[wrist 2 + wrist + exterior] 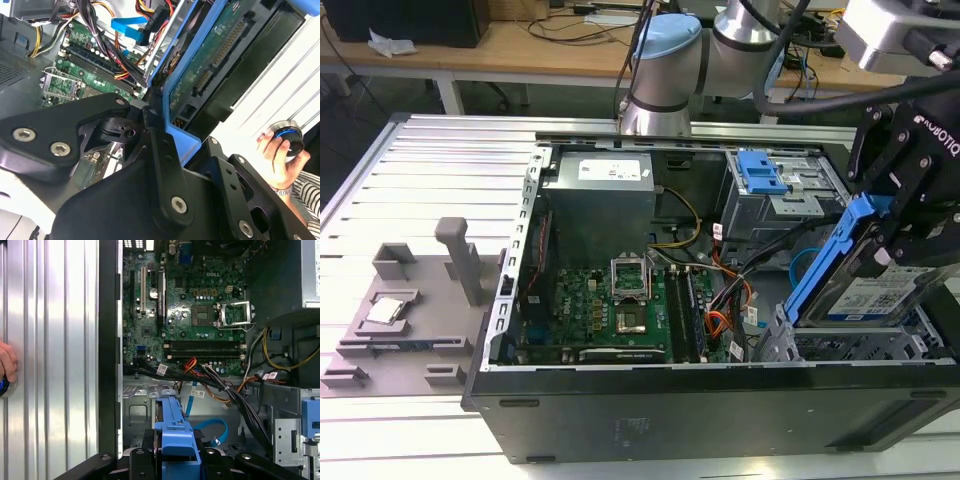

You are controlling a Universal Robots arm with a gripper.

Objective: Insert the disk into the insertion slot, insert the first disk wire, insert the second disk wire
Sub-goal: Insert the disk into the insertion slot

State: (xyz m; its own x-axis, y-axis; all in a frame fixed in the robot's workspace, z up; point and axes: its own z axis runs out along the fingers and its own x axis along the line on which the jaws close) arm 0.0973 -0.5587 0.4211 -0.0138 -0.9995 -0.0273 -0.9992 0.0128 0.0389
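My gripper (892, 232) is shut on the disk (873, 296), a silver drive with a white label in a bright blue carrier (828, 262). The disk hangs tilted, its low end just over the insertion slot (840, 346), the grey perforated cage at the near corner of the case on the exterior view's right. In the first wrist view the carrier's end (173, 432) sits between my black fingers (148, 450), with the cage (140, 409) beyond it. The second wrist view shows the disk's green underside (212, 52). A blue flat wire (212, 429) and orange-red wires (190, 364) lie beside the cage.
A second grey bay with a wide blue latch (760, 172) stands behind the cage. The motherboard (620, 300) and power supply (605, 195) fill the open case. A grey fixture with parts (410, 300) lies on the ribbed table. A person's hand (279, 161) holds a round knob.
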